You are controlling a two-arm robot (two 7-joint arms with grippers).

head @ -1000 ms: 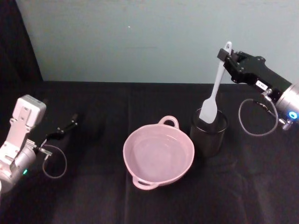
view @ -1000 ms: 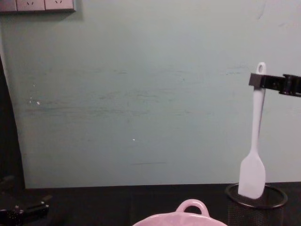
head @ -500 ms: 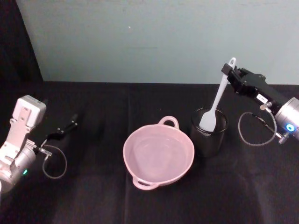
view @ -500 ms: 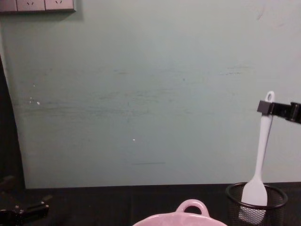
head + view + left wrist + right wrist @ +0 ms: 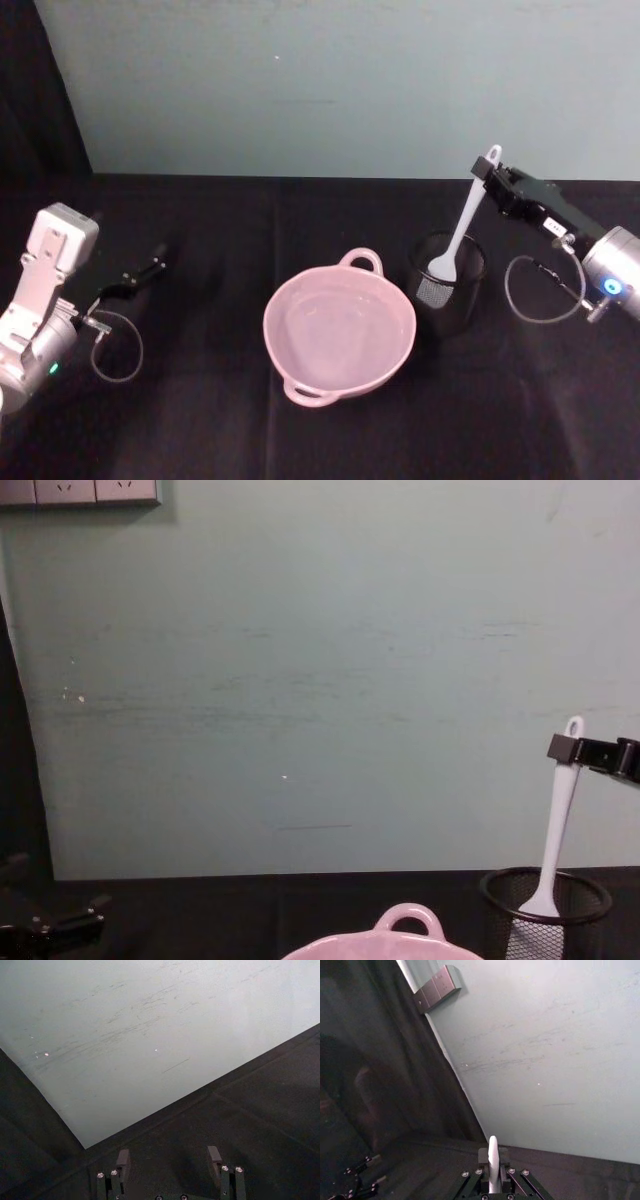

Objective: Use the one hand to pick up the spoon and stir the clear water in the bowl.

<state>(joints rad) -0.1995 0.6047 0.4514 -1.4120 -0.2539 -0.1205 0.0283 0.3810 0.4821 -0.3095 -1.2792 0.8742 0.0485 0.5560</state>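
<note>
— What's nearest you on the table (image 5: pixel 200 420)?

— The pink bowl (image 5: pixel 339 331), at the middle of the black cloth, with clear water in it and one loop handle toward me, the other toward the wall. My left gripper (image 5: pixel 140 272) sits idle well off to its left, low over the cloth; from the left wrist view its fingers (image 5: pixel 122 1159) stand apart with nothing between them.

— And just beyond the bowl?

— A black mesh cup (image 5: pixel 446 283), just beside the bowl on its right and a little farther back. The white spoon (image 5: pixel 459 229) stands in it, blade down inside the mesh, handle leaning up and to the right.

— Who has the spoon?

— My right gripper (image 5: pixel 489 178). It reaches in from the right, above the cup, and its fingers are pinched on the top of the handle, just under the eyelet. The chest view shows the same: handle clamped high, blade sunk below the cup's rim.

— Behind all that?

— A pale green wall (image 5: pixel 300 680), with wall sockets (image 5: pixel 80 491) high on its left.
</note>
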